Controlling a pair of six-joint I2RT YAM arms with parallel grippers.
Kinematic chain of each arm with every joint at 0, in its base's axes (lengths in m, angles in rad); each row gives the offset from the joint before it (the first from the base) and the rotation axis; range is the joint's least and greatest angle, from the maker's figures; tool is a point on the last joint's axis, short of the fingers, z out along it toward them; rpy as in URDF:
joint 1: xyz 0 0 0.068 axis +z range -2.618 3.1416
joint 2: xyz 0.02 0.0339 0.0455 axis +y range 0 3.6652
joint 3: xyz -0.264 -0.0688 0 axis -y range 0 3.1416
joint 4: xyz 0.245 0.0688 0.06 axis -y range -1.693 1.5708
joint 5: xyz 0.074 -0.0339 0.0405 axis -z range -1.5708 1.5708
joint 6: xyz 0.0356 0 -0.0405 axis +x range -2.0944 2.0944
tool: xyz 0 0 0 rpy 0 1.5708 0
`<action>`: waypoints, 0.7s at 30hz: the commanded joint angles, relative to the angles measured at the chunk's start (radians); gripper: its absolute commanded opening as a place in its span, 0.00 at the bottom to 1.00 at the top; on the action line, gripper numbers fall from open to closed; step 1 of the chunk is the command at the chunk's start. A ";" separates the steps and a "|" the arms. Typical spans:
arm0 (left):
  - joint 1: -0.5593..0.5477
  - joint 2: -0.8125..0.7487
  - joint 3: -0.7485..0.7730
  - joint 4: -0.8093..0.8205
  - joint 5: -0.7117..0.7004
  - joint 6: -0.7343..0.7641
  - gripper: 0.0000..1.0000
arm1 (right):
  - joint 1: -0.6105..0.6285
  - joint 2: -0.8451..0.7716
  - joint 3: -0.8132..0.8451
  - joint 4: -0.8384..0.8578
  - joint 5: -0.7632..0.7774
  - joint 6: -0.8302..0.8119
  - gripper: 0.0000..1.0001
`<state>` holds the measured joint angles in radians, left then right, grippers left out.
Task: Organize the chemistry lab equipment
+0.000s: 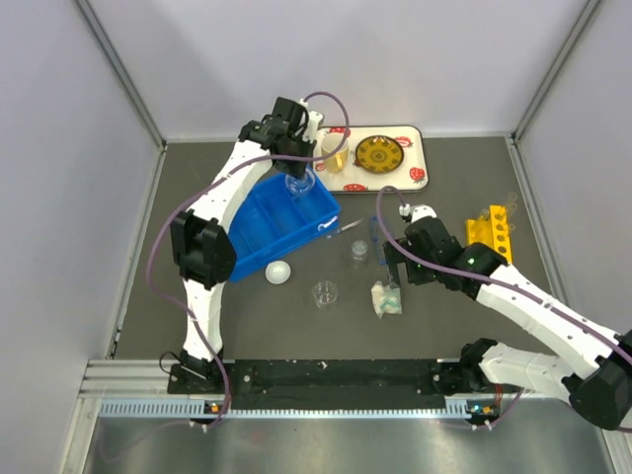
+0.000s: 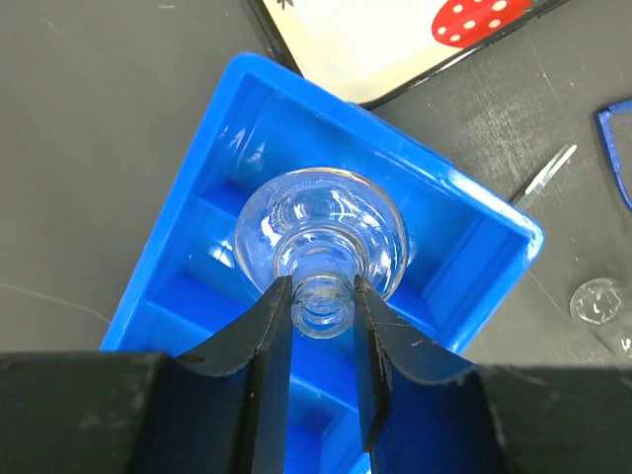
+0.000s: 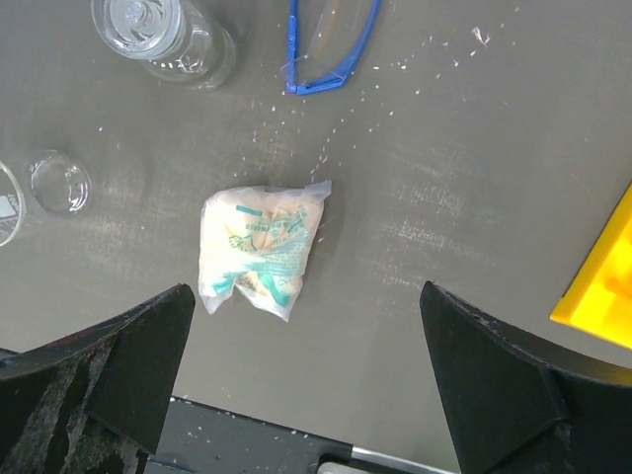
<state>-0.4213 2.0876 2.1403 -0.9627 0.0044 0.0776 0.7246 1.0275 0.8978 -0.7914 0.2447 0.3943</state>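
The flask (image 2: 326,212) is pinched by its neck in the left claw (image 2: 321,288) over the blue bin (image 2: 197,286)'s 1 o'clock end; it is best lowered upright before release. The right claw (image 3: 306,365) is spread above the packet (image 3: 259,249).

left hand (image 2: 321,288): fingers clamp the neck of the clear round flask (image 2: 321,222)
blue bin (image 2: 188,286): beneath the flask
tray (image 2: 395,49): 1 o'clock
thin tube (image 2: 545,176): 3 o'clock, on the bench (image 2: 99,118)
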 commanded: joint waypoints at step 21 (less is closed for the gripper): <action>0.053 0.177 0.105 0.114 0.063 0.062 0.00 | -0.019 0.078 0.056 0.077 -0.048 -0.008 0.99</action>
<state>-0.3820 2.2681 2.1990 -0.9119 0.0593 0.1196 0.7105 1.1072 0.9127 -0.7418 0.2066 0.3855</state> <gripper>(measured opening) 0.319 0.987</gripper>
